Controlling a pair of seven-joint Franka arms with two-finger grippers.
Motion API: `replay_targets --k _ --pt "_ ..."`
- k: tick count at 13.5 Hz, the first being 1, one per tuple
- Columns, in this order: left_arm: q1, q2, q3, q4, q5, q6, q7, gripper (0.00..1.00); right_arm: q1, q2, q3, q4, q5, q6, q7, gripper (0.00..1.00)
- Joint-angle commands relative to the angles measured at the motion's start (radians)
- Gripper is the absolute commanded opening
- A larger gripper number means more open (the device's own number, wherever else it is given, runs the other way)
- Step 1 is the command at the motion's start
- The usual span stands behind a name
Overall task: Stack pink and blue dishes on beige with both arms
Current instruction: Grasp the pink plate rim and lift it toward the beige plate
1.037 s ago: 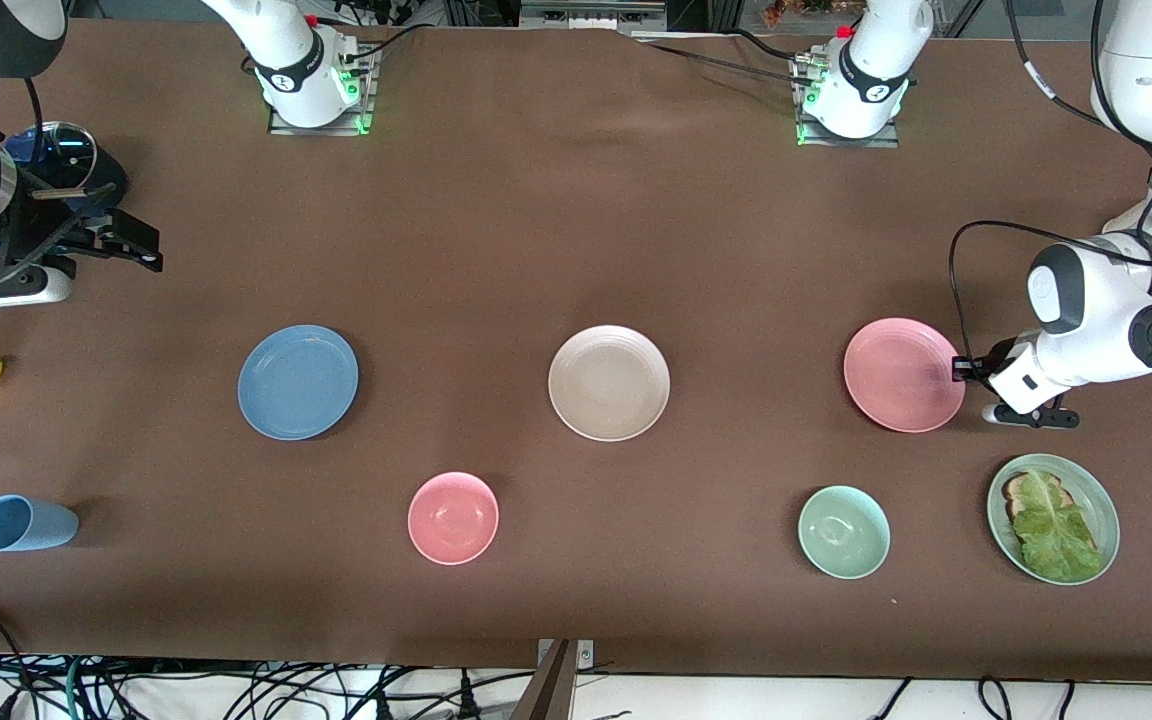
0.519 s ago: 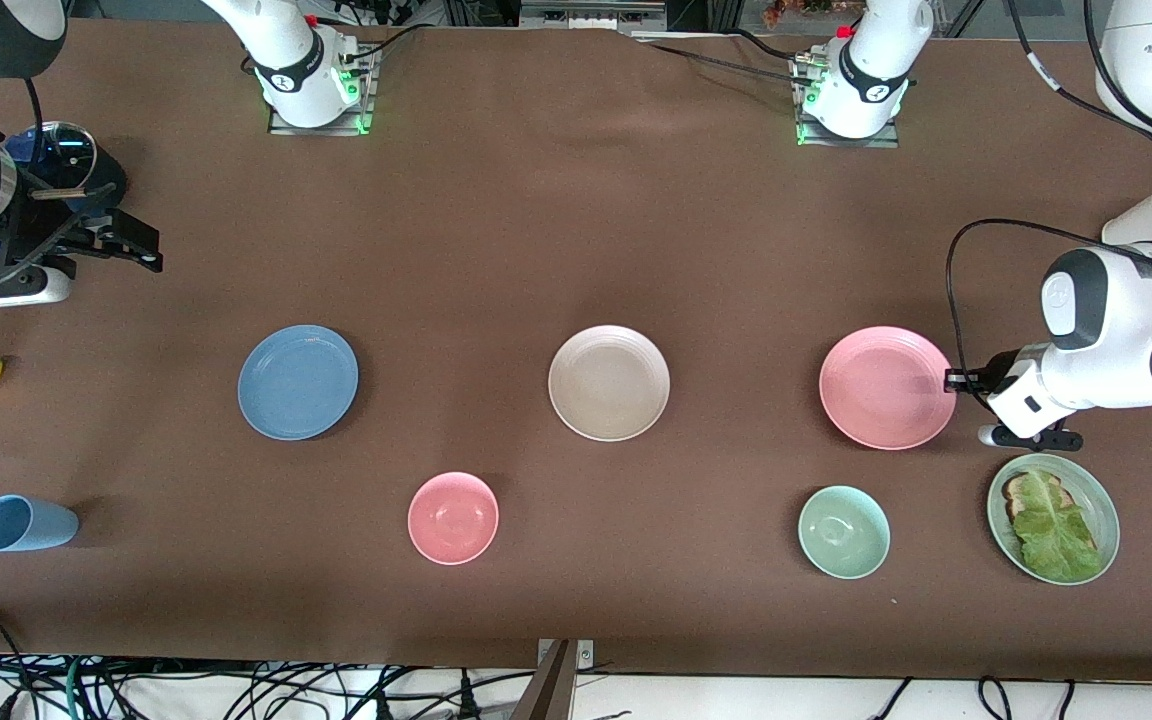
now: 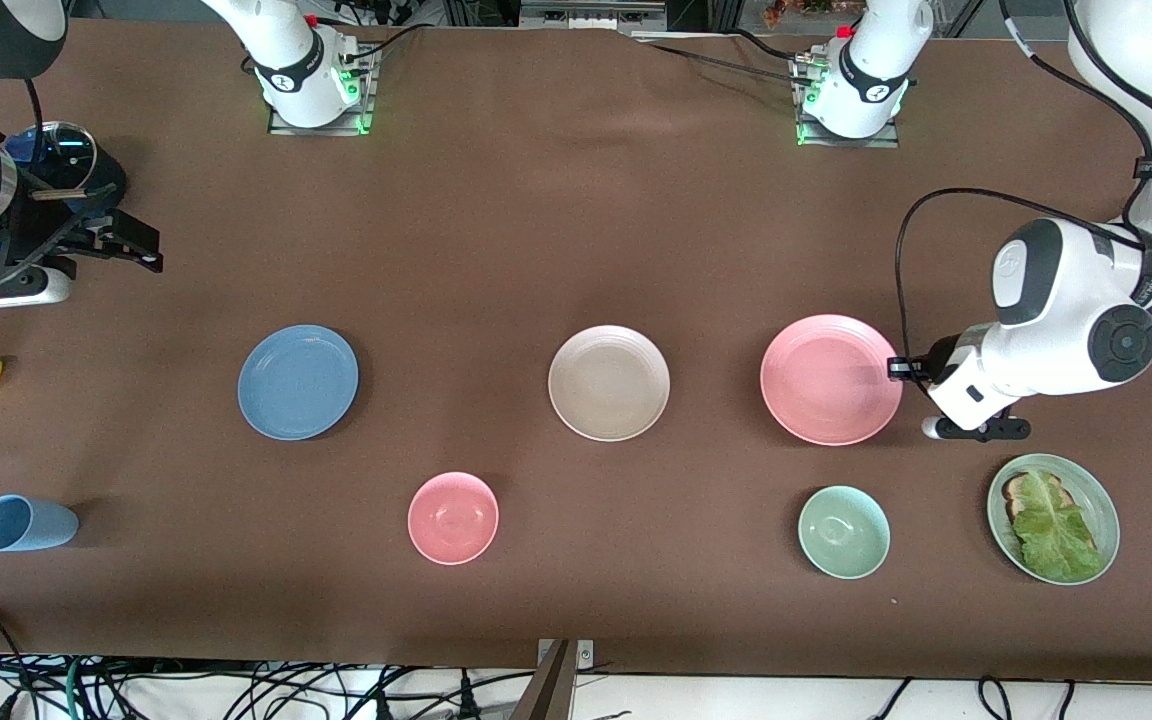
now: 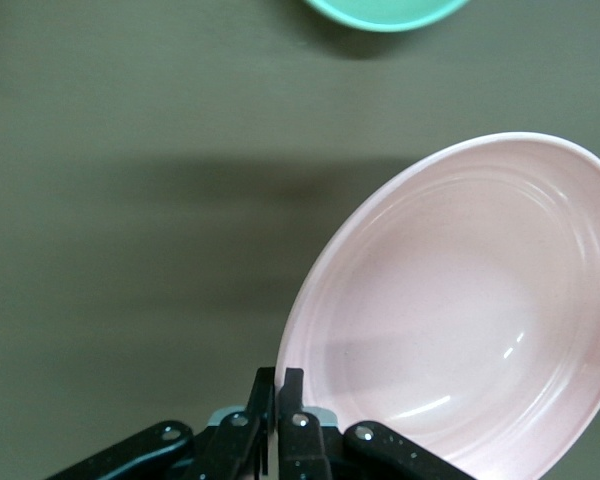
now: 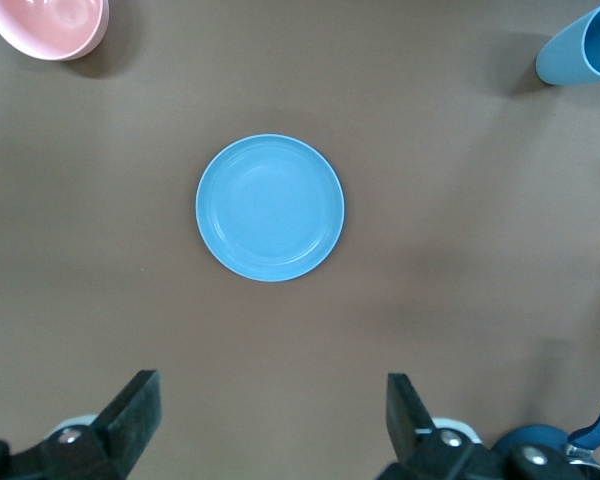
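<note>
Left wrist view: my left gripper [image 4: 278, 400] pinches the pink plate [image 4: 460, 300] rim, stiff, light, slippery; right gripper [image 5: 270, 420] waits open.

Pink plate [image 3: 826, 378] is lifted and tilted, pinched at its rim; blue plate [image 3: 297, 381] and beige plate [image 3: 608, 382] lie flat on the table.

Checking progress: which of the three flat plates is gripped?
The pink plate: the left gripper is shut on its rim, lifting it. The blue plate and beige plate lie untouched.
</note>
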Motion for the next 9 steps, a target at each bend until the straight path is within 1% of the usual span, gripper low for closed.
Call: replay_targets --k 1,3,6,9 --pt "-0.03 -0.006 -0.06 0.001 -0.023 -0.007 -0.099 0.0 -0.006 0.008 0.002 0.021 0.004 -0.003 0.003 1.0" --pt "-0.121 0.006 -0.062 -0.002 -0.012 0.02 -0.16 0.0 -0.006 0.008 0.004 0.021 0.004 -0.003 0.005 1.0" --pt "-0.228 0.032 -0.057 -0.002 -0.004 0.077 -0.235 0.0 -0.008 0.015 0.002 0.024 0.0 -0.003 0.003 1.0" --pt "-0.329 0.085 -0.056 0.001 0.042 0.183 -0.379 0.0 -0.012 0.017 0.001 0.024 0.0 -0.002 0.0 1.0"
